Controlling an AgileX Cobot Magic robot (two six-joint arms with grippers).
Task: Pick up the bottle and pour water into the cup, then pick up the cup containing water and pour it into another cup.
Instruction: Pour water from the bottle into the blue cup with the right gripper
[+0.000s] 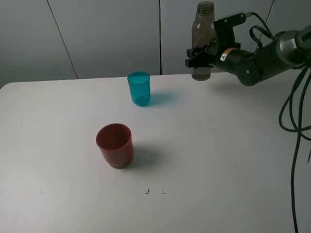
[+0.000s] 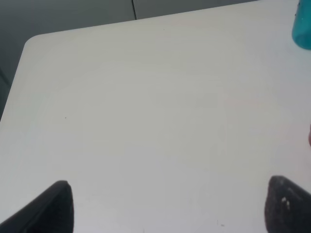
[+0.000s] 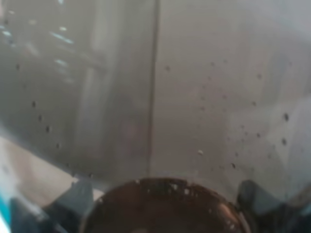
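The smoky grey-brown bottle (image 1: pixel 202 39) hangs upright in the air at the table's far edge, held around its lower body by my right gripper (image 1: pixel 200 57), which is shut on it. In the right wrist view the bottle (image 3: pixel 160 97) fills nearly the whole picture, with droplets on its wall. The teal cup (image 1: pixel 139 88) stands on the table to the left of and below the bottle; a sliver of the cup (image 2: pixel 302 29) shows in the left wrist view. The red cup (image 1: pixel 115 144) stands nearer the front. My left gripper (image 2: pixel 167 206) is open over bare table, out of the exterior view.
The white table (image 1: pixel 218 145) has a rounded far-left corner (image 2: pixel 34 41) and small dark marks near the front (image 1: pixel 154 191). Black cables (image 1: pixel 294 126) hang along the right side behind the right arm. Grey wall panels stand behind the table.
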